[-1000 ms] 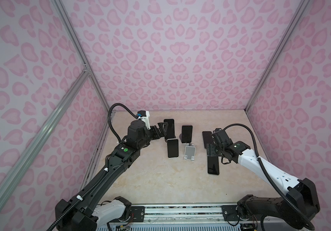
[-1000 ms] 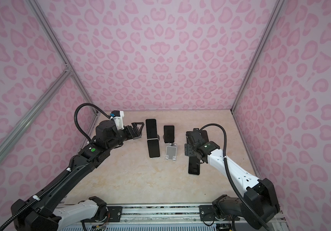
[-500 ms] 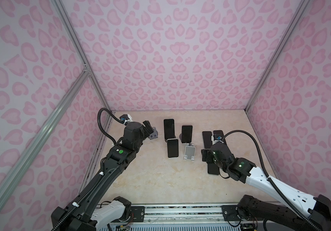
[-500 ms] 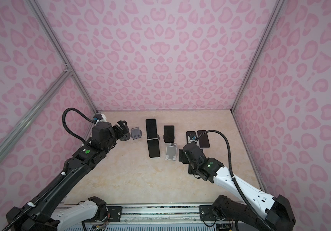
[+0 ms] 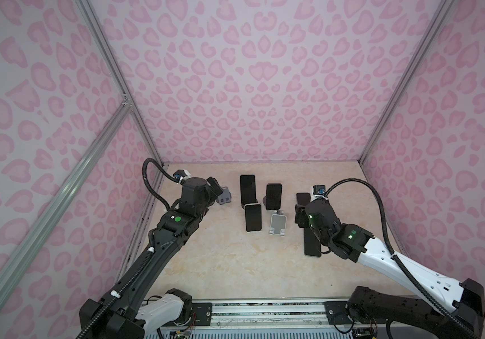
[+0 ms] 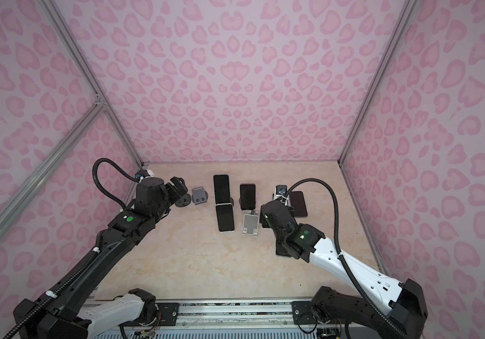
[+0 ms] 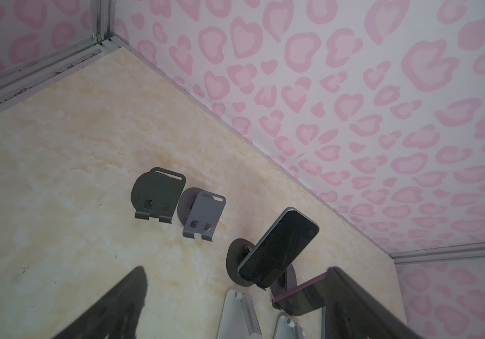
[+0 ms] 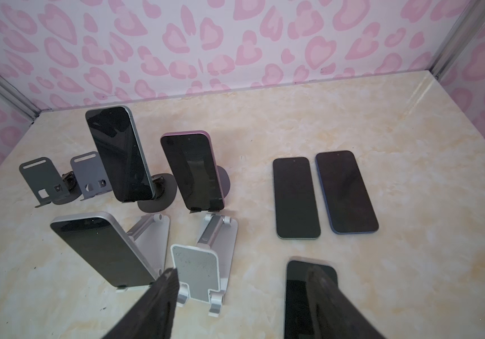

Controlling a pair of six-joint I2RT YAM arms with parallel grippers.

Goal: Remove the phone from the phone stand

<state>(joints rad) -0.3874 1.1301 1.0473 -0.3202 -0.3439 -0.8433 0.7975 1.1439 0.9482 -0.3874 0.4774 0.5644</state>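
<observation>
Count of phones: six. Three sit on stands: a tall dark phone (image 8: pixel 119 152), a purple-edged phone (image 8: pixel 192 171) and a silver-edged phone (image 8: pixel 103 249). Three lie flat on the table (image 8: pixel 382 117), screens up: a grey-edged phone (image 8: pixel 295 196), a blue-edged phone (image 8: pixel 346 192) and a third flat phone (image 8: pixel 297 299).

Count of stands: six. Three are occupied: a round-based stand (image 8: pixel 162 193), a second round-based stand (image 8: pixel 225 182) and a white folding stand (image 8: pixel 153 234). Three are empty: a dark grey stand (image 8: pixel 40 176), a lighter grey stand (image 8: pixel 88 173) and a white empty stand (image 8: pixel 195 273).

Orientation: each propped phone rests its lower edge in its stand's lip. Its long axis rises and leans toward the back wall, and its dark screen faces the robot's base. The silver-edged phone leans back the most.

Right gripper (image 8: pixel 241 278): released, jaws apart, nothing between them. The white empty stand is just beside it on the side toward the left arm, and the silver-edged phone is next beyond that. The two other propped phones stand ahead of it on the same side. The third flat phone lies partly beneath one finger. Contact cannot be confirmed.

Left gripper (image 6: pixel 180 187): released, jaws wide, empty. The two grey stands are just ahead of it. The tall dark phone is beyond them, toward the right arm.
</observation>
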